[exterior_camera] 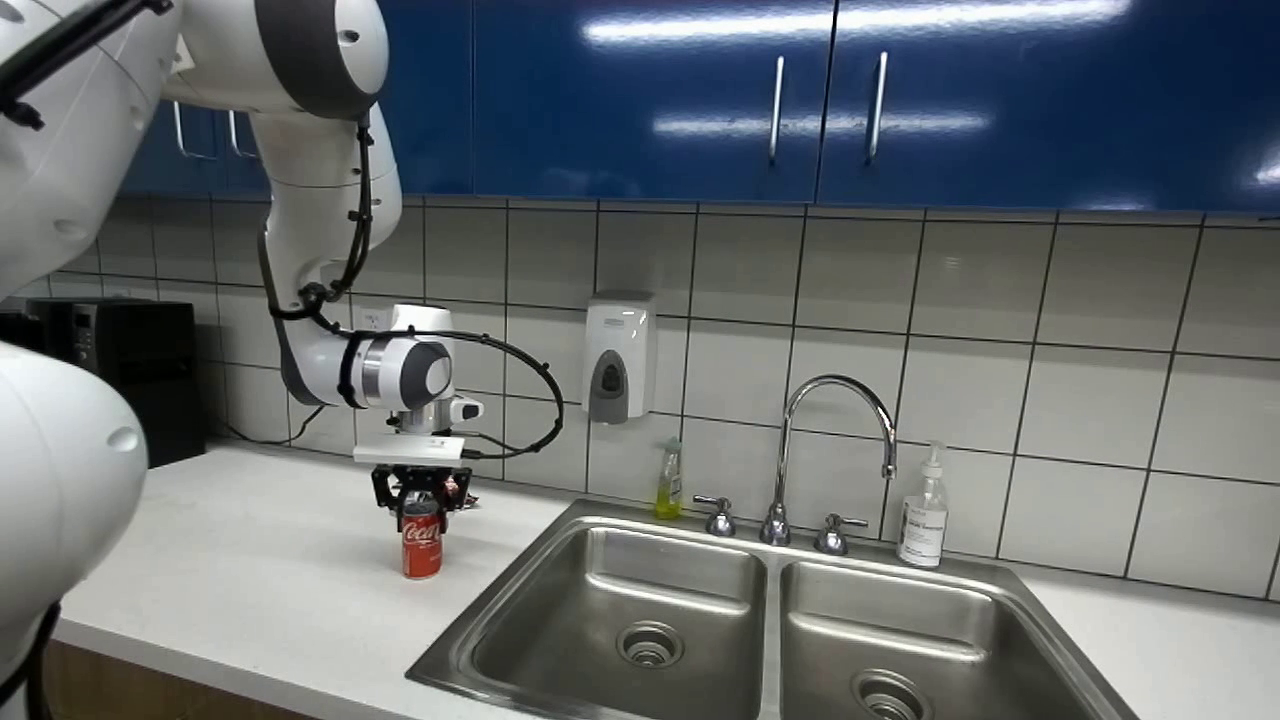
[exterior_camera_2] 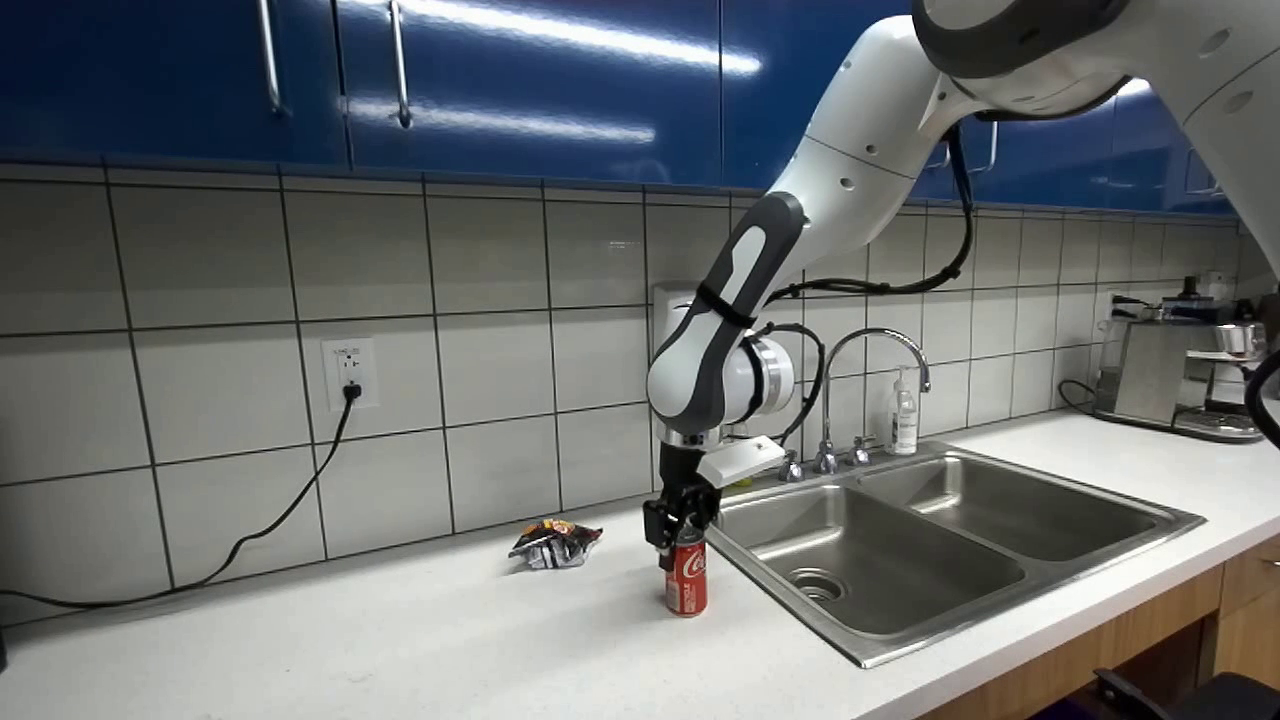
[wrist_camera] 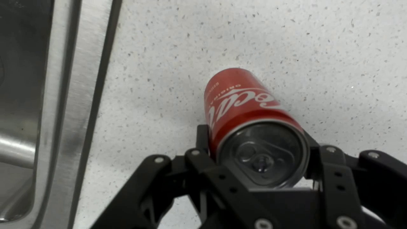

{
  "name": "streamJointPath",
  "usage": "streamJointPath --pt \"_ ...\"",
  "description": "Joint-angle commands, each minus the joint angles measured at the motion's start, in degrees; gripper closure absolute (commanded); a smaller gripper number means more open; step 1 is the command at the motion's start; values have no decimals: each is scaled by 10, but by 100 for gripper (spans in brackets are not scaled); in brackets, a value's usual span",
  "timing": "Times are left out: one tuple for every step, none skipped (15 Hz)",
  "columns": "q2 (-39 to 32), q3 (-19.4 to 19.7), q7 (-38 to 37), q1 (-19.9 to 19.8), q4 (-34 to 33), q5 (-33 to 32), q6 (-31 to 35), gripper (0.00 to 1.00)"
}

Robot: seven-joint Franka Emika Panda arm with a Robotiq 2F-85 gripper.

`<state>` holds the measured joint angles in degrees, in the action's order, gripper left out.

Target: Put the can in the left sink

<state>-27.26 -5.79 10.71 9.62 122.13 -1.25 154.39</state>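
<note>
The can (exterior_camera: 422,555) is small and red with a silvery top. It stands upright on the white counter, beside the left sink (exterior_camera: 570,650). The can (exterior_camera_2: 686,590) and the left sink (exterior_camera_2: 880,585) show in both exterior views. My gripper (exterior_camera: 423,520) points straight down over the can, with its fingers around the upper part. In the wrist view the gripper (wrist_camera: 257,140) has a black finger against each side of the can (wrist_camera: 237,98), and I see no clear gap. The rim and part of the left sink (wrist_camera: 19,79) show at the left edge.
A crumpled snack bag (exterior_camera_2: 556,545) lies on the counter by the wall. Behind the basins stand the tall faucet (exterior_camera: 783,460), a yellow-green bottle (exterior_camera: 668,490) and a white soap bottle (exterior_camera: 922,525). The right basin (exterior_camera: 900,620) adjoins the left one. Blue cabinets (exterior_camera: 640,110) hang above.
</note>
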Motion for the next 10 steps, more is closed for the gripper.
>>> streamJointPath --pt "8 2 -34 0 -8 -17 -25 62" --pt "15 1 -38 -1 -7 -14 -29 62" --pt "24 -2 -42 -3 -5 -9 -35 62" --pt "35 -7 -42 -8 -2 -1 -42 62" --pt "43 -11 -43 -12 -1 6 -46 62" --pt "55 -12 -45 -14 2 9 -50 62" --pt "65 -13 -45 -17 3 13 -56 62" --pt "75 -11 -48 -18 5 16 -60 62" --pt "85 -10 -49 -21 6 19 -65 62" --pt "92 -7 -52 -24 7 22 -69 62"
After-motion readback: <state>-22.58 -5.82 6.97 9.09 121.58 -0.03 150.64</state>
